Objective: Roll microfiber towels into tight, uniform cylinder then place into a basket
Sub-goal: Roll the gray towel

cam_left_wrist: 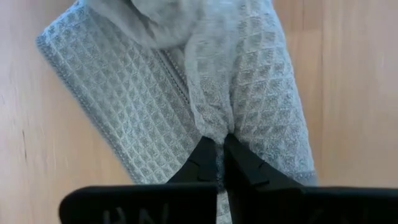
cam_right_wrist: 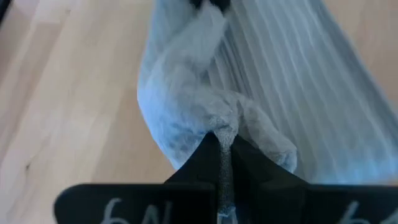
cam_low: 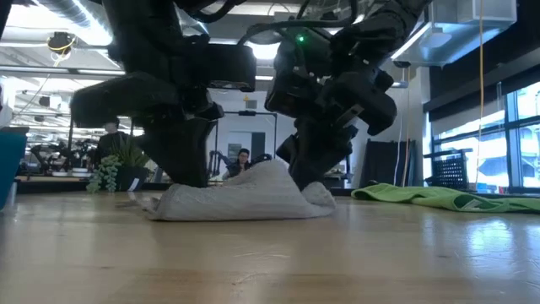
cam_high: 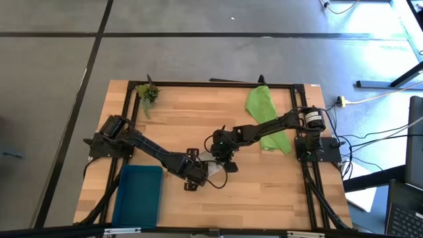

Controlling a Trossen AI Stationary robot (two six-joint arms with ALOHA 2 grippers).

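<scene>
Pinching the grey towel (cam_high: 215,170) with both the left gripper (cam_left_wrist: 219,146) and right gripper (cam_right_wrist: 222,140) clamped; it's unrolled, the green towel (cam_high: 266,119) lies well beyond it, the basket (cam_high: 137,195) holds nothing.

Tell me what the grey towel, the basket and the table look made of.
Grey towel: soft woven cloth, matte, with a raised waffle grid. Basket: likely plastic, smooth teal with a uniform surface. Table: pale wood planks with visible grain, inside a black frame.

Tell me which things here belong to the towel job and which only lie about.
Job: grey towel, pinched by left hand and right hand; green towel; basket.
Lying about: plant sprig; table.
</scene>
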